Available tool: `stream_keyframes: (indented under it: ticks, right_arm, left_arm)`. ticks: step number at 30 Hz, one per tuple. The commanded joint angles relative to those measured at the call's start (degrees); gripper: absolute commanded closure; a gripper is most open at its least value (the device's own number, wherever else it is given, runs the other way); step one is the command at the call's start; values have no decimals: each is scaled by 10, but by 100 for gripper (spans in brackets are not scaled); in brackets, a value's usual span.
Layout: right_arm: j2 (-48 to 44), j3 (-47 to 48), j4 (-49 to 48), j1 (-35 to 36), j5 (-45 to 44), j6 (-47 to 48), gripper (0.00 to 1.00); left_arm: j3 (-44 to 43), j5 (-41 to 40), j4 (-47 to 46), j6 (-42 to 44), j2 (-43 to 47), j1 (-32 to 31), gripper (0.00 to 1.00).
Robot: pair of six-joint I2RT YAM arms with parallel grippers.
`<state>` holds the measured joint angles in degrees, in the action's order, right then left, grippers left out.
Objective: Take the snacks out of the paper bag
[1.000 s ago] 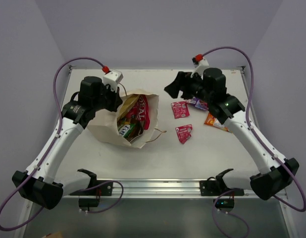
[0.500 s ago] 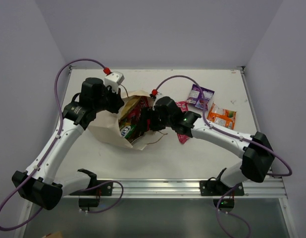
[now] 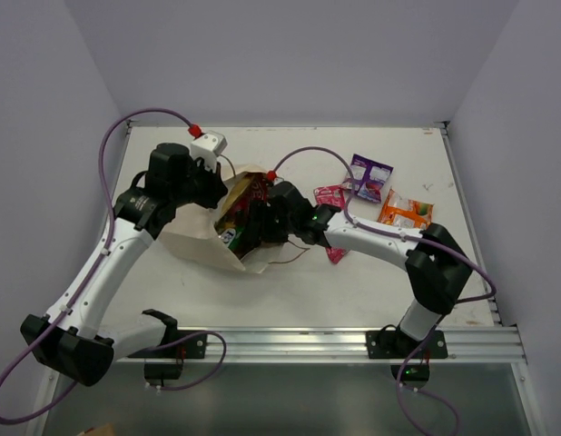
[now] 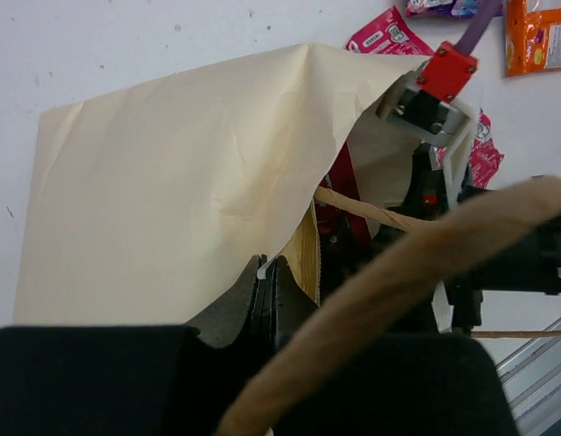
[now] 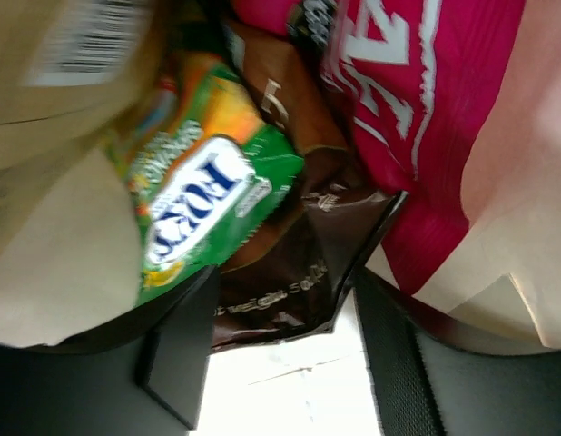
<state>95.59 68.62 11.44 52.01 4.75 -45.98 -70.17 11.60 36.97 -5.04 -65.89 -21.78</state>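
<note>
- We find the right gripper [image 5: 280, 359], over the far table a second ago, now inside the mouth of the paper bag [image 3: 194, 241], fingers spread wide.
- The paper bag stands open left of centre on the table [image 3: 262, 295].
- The left gripper [image 4: 267, 291] pinches its upper rim.
- Between the right fingers sits the brown bag [image 5: 299, 263], flanked by the red bag [image 5: 426, 118] and the green packet [image 5: 208, 209].
- The purple packet [image 3: 369, 174], orange packet [image 3: 405, 209] and two pink packets [image 3: 329, 196] lie outside on the table.
</note>
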Motion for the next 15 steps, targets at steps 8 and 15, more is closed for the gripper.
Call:
stream_keyframes:
  ticks: [8,15]
  right_arm:
    - [-22,18,20,2,-15,-3,36]
    - [-77,70,61,14,-62,-1,36]
  left_arm:
    - [-16,-25,-1,6,23,2,100]
    - [-22,-46,0,12,23,2,100]
